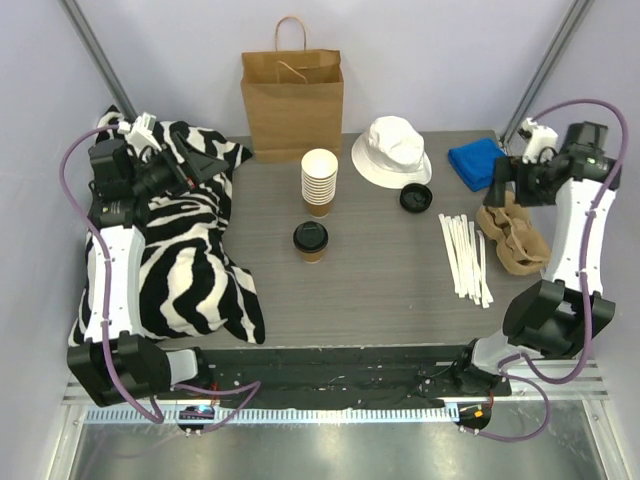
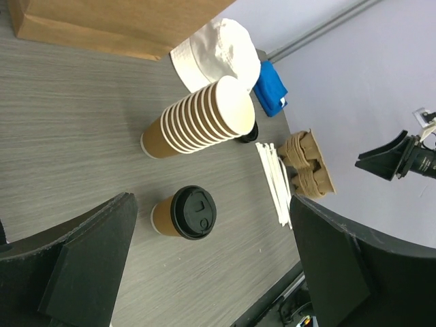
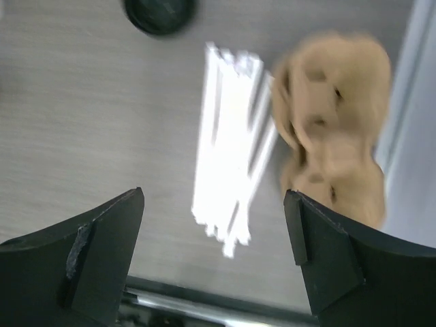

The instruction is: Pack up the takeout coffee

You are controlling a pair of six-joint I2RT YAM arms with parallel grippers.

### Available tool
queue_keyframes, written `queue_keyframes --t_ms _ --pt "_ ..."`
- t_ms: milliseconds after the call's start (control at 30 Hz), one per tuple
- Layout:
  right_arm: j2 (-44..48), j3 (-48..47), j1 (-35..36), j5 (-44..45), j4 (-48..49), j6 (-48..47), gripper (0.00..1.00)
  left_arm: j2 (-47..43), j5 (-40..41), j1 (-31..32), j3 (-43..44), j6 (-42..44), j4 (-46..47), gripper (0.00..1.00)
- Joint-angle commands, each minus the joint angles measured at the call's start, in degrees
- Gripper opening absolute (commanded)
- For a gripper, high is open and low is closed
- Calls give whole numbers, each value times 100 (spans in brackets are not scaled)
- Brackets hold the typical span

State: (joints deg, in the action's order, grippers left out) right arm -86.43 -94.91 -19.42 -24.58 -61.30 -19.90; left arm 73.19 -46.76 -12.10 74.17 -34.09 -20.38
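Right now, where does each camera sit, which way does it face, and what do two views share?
Top external: above and behind the bases, looking down on the table; the left arm and right arm show.
Left wrist: on the left arm, facing across the table at the takeout coffee and cup stack; open fingers frame it.
Right wrist: looks down, blurred, on the white sticks and cup carrier; its open fingers show.
Shared: both wrist views show the white sticks and cup carrier.
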Motion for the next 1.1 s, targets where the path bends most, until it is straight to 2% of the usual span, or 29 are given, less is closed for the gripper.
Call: queue_keyframes --t_ms 0,167,333,600,700,800,833,900,933,1000,1067 --pt "-75 -247 -580 532 -1384 -1358 92 -384 -219 6 -131 262 8 100" --pt "-461 192 -879 928 -1350 -1482 85 -507 -386 6 -219 359 -1 100" --pt "-594 807 -888 1253 -718 -1447 79 -490 -518 6 -201 368 -27 100" --pt "-1068 711 -888 1429 -375 -1376 70 -481 -536 6 -245 332 17 100" --pt "-1130 720 -888 1526 -269 -1376 59 -481 -509 6 -254 341 17 100" --pt "-1192 764 -888 1692 -207 -1420 37 -437 -492 6 -228 280 69 100" --pt "-1174 773 -888 1719 -207 -1429 24 -428 -483 6 -210 227 87 100" --pt "-1078 746 -888 1746 -259 -1464 15 -402 -474 14 -166 209 104 100" --pt "-1025 711 -888 1728 -295 -1499 7 -402 -474 6 -131 192 96 100" --pt "-771 545 -888 1615 -443 -1569 1 -411 -457 6 -79 200 96 100" --pt "-490 361 -879 1527 -532 -1701 1 -393 -439 6 26 235 70 100"
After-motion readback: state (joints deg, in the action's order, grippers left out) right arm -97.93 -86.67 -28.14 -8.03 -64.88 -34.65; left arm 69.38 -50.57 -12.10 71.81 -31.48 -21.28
